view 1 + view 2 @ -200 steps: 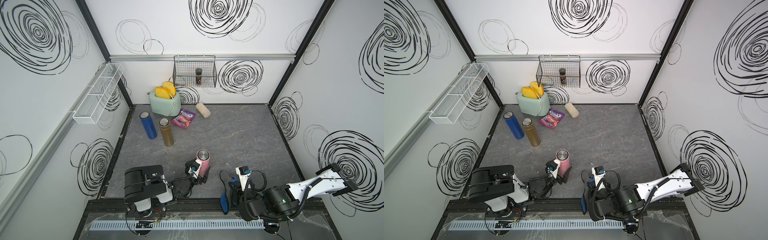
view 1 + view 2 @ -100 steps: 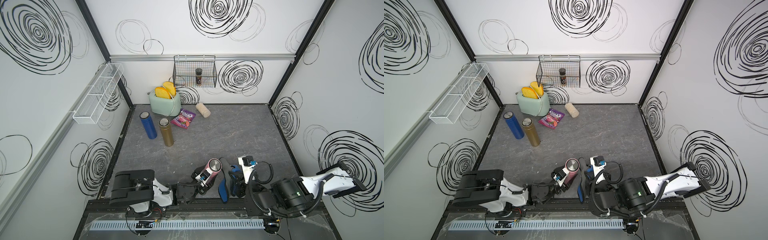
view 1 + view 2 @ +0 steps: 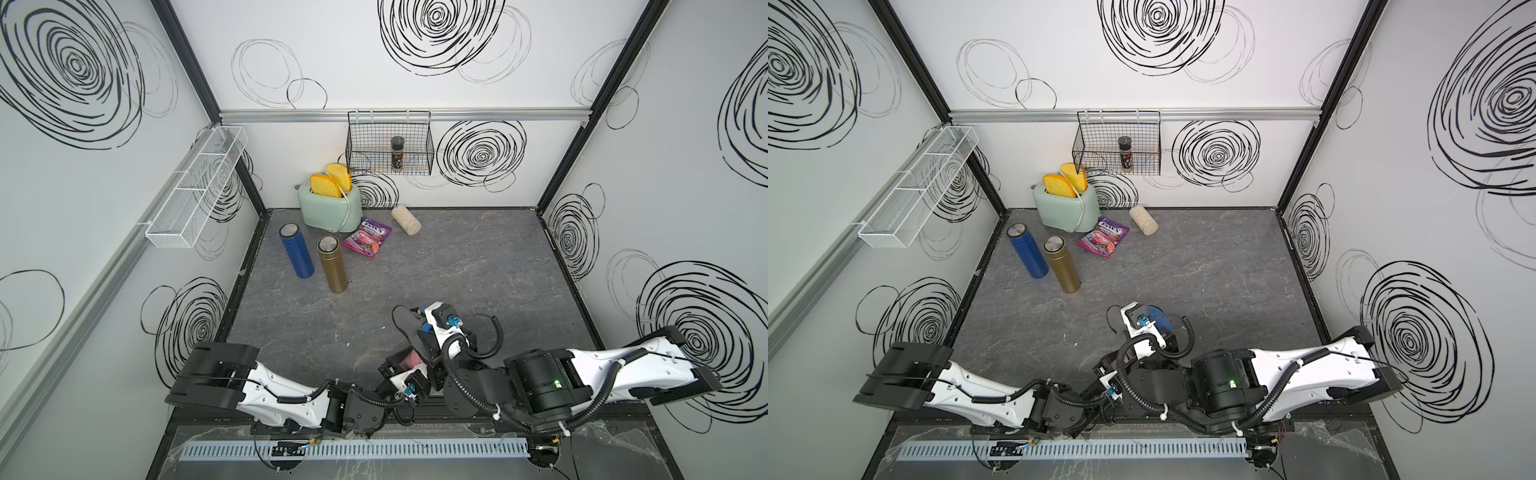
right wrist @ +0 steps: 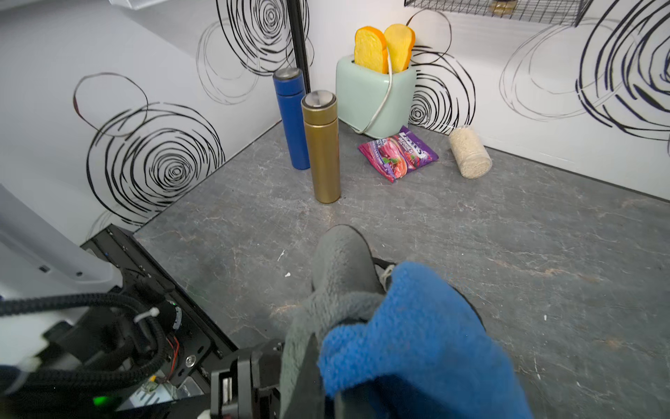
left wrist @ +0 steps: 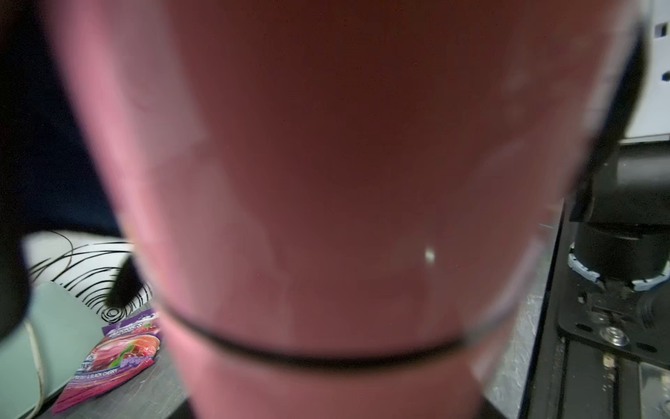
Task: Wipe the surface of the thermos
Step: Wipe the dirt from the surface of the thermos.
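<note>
Two bread slices stand in the toaster; left pincer pinches the pink thermos, right pincer pinches the cloth.

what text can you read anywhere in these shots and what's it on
"BERRIES": purple snack bag, right wrist view
"BLACK CHERRY": same bag's lower edge, left wrist view
brand word on that bag: too blurred to read
spice jar label: too small to read
pink thermos, cloth: no text seen
</note>
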Controlling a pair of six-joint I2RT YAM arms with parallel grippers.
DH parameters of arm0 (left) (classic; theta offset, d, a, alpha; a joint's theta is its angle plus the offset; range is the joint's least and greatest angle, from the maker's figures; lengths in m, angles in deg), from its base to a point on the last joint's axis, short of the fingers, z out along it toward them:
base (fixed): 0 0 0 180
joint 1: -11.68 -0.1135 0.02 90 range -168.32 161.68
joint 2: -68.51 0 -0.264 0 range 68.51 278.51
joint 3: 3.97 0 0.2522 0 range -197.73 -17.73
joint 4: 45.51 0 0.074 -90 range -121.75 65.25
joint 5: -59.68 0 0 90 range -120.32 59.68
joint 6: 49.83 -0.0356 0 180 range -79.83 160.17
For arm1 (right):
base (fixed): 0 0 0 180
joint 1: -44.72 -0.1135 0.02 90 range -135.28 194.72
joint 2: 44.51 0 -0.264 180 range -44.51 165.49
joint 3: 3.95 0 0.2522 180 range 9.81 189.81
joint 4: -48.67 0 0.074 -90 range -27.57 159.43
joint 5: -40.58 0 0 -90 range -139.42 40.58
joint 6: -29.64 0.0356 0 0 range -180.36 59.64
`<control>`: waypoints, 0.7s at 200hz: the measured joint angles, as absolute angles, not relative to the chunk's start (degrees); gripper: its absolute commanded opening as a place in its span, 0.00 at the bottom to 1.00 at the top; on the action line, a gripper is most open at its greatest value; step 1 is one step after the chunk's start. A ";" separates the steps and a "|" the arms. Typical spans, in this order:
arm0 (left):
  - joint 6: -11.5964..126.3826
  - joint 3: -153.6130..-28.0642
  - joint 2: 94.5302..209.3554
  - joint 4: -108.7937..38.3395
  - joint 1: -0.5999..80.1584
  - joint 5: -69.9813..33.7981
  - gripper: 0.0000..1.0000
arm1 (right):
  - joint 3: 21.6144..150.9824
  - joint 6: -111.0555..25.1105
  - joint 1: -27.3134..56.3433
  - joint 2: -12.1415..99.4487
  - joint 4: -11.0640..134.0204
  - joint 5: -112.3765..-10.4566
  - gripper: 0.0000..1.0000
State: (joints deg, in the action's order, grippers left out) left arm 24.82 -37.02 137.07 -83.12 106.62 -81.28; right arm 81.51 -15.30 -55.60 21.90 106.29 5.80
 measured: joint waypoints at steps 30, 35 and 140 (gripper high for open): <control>26.61 -36.91 131.67 -73.33 106.11 -79.05 0.00 | 79.50 -6.95 -59.16 21.05 108.19 8.62 0.00; 26.89 -36.85 131.01 -72.06 105.92 -78.77 0.00 | 79.30 -5.42 -59.62 20.98 108.91 8.95 0.00; 32.58 -35.12 122.42 -66.86 103.77 -81.21 0.00 | 77.33 -3.96 -58.07 18.12 112.73 10.15 0.00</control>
